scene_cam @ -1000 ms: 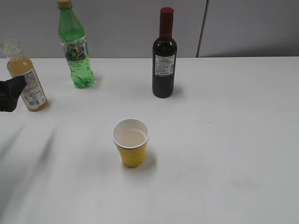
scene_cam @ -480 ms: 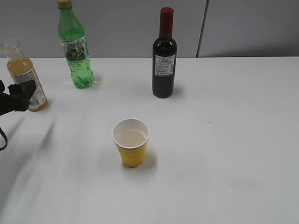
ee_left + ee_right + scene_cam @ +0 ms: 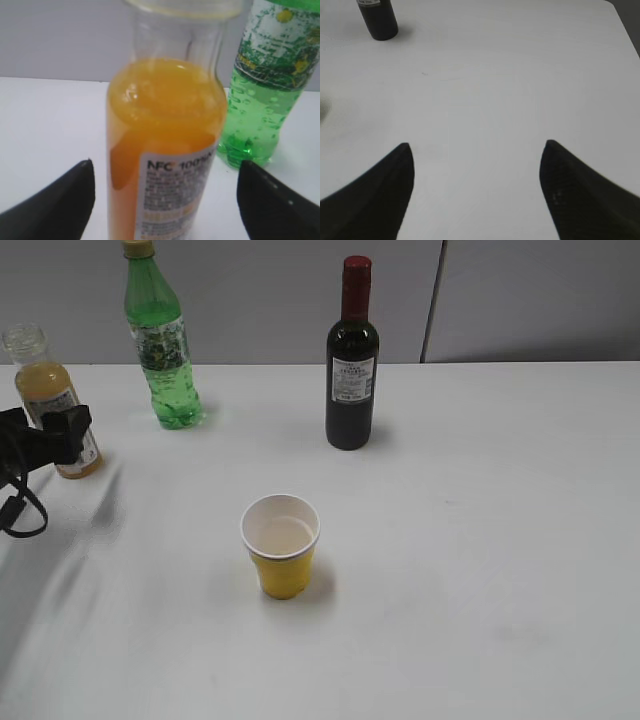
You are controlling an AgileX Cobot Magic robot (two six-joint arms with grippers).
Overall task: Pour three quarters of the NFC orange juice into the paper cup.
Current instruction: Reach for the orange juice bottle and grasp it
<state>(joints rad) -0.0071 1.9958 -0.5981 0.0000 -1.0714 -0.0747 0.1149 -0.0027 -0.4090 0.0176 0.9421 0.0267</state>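
Note:
The NFC orange juice bottle (image 3: 48,390) stands uncapped at the far left of the white table. It fills the left wrist view (image 3: 167,130), upright between my two fingers. My left gripper (image 3: 60,432) (image 3: 165,172) is open around the bottle, with a gap on both sides. The yellow paper cup (image 3: 281,547) stands upright near the table's middle, white inside. My right gripper (image 3: 476,147) is open and empty above bare table; it does not show in the exterior view.
A tall green bottle (image 3: 160,340) (image 3: 267,85) stands just behind and right of the juice bottle. A dark wine bottle (image 3: 351,360) (image 3: 377,17) stands at the back middle. A grey wall runs behind the table (image 3: 480,540).
My left gripper has moved right, in from the left edge, and now has its fingers on both sides of the juice bottle. The bottle and cup have not moved.

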